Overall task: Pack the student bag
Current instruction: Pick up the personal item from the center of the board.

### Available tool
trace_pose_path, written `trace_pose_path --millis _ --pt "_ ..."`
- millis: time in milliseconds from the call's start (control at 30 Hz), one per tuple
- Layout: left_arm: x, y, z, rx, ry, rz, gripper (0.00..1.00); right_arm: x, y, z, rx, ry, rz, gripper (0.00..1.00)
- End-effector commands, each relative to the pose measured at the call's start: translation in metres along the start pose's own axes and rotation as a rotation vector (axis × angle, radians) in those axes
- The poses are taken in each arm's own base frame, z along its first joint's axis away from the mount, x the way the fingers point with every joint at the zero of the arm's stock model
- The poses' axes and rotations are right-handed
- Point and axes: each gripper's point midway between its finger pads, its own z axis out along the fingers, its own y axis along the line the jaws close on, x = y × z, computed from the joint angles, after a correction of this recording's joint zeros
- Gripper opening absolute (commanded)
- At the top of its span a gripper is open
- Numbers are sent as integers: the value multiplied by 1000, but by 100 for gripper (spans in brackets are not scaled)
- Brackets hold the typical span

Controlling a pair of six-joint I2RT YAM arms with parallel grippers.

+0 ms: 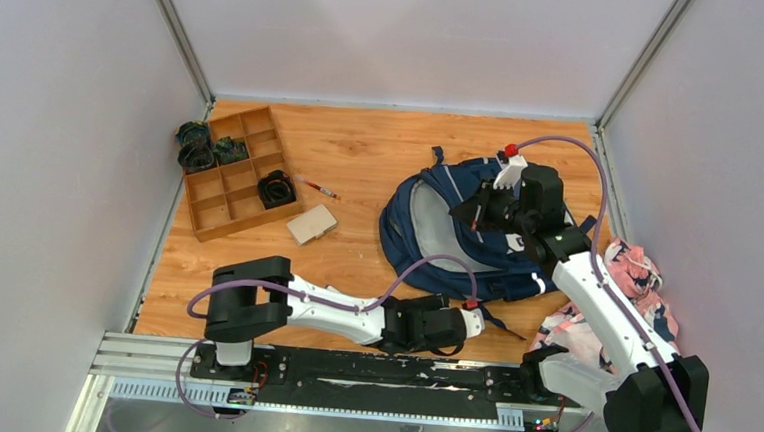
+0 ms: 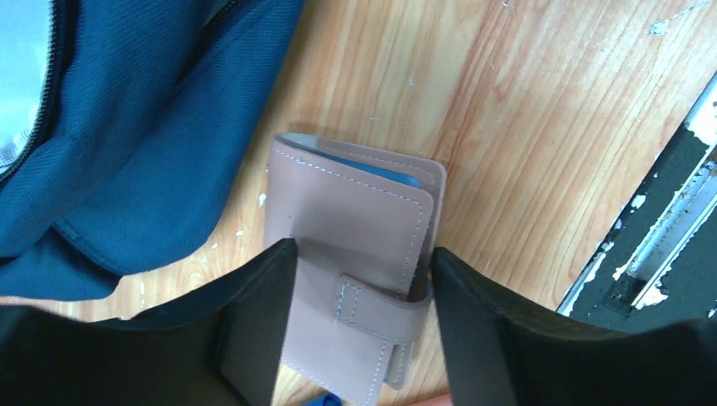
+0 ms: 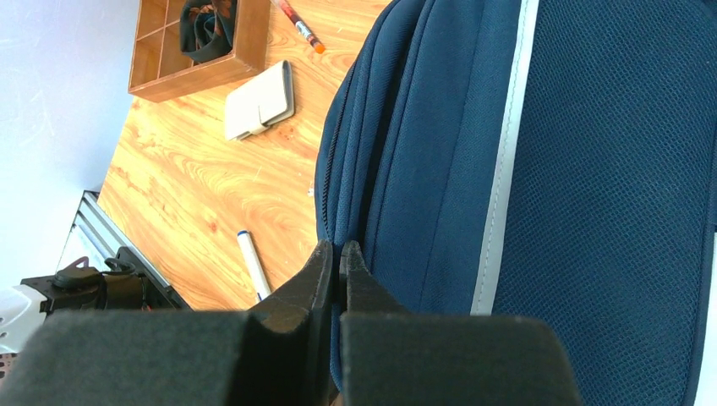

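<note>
The student bag (image 1: 437, 229) lies navy blue at the table's right centre, its grey inside showing. My right gripper (image 1: 477, 210) is at its upper edge; in the right wrist view its fingertips (image 3: 338, 248) are pressed together on the bag's edge (image 3: 550, 169) by the zip. A beige wallet (image 2: 355, 203) with a strap lies flat on the wood beside the bag's blue fabric (image 2: 127, 127). My left gripper (image 2: 363, 254) straddles it, one finger against each side. In the top view the left gripper (image 1: 477, 320) hides the wallet.
A wooden divided tray (image 1: 230, 172) with dark coiled items stands at the back left. Near it are a white case (image 1: 311, 224) and a red pen (image 1: 317, 186). A white marker (image 3: 254, 264) lies by the bag. A pink patterned cloth (image 1: 618, 301) lies at the right. The black rail (image 2: 668, 245) is close by.
</note>
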Motion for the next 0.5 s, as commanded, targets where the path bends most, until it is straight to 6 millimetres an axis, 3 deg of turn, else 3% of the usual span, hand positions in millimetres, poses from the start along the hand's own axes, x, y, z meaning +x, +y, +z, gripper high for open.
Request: trace_pose_path --millis 0,167,200,467 --pt "51 -5 20 -22 134 20 54 -9 -11 -7 40 -47 -8 0" --pt "41 18 8 -107 142 -6 3 -9 -12 -10 48 -50 -7 0" --pt "37 23 3 -119 139 -12 0 -9 -12 -10 50 -51 -7 0" --pt "5 60 -57 -74 -11 -151 0 -7 -17 -12 68 -57 5 0"
